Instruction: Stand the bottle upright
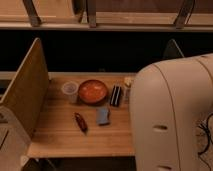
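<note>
Cream bottle (128,83) beside black ribbed block (116,95), gripper unseen behind arm (170,120)

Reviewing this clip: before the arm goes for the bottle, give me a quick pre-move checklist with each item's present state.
1. Bottle located: ok, just right of the black ribbed block, partly hidden by the robot arm.
2. Bottle upright: cannot tell, too much is covered.
3. Gripper in view: not ok, only the arm's large white body shows.
4. Neighbours noted: ok, the block is close beside the bottle; orange bowl and plastic cup sit further left.
5. Standing room: ok, bare wooden table lies in front.
</note>
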### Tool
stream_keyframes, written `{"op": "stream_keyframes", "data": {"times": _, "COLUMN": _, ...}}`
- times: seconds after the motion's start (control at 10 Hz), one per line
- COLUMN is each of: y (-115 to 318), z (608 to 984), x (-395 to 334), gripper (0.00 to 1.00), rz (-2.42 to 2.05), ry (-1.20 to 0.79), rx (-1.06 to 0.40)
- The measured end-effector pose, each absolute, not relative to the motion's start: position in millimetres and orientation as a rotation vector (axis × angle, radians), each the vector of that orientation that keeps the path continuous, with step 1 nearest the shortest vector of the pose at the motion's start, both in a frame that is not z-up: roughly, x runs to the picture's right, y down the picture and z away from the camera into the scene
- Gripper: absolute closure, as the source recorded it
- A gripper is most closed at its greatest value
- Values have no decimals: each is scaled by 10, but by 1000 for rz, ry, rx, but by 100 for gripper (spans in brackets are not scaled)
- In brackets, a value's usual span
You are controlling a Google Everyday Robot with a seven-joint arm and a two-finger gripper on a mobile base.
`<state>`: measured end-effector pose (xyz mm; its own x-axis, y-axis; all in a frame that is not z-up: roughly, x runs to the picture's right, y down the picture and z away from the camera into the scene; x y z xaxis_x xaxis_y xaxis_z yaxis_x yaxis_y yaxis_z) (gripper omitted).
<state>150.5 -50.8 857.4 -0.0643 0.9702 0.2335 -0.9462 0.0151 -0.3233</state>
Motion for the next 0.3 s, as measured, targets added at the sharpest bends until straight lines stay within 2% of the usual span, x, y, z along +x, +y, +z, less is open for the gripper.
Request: {"op": "stream_keyframes", "data": {"times": 0.3, "y": -488, "z": 8540, "x": 1527, "gripper": 20, "rz": 1590, "ry": -452, "rx": -68}}
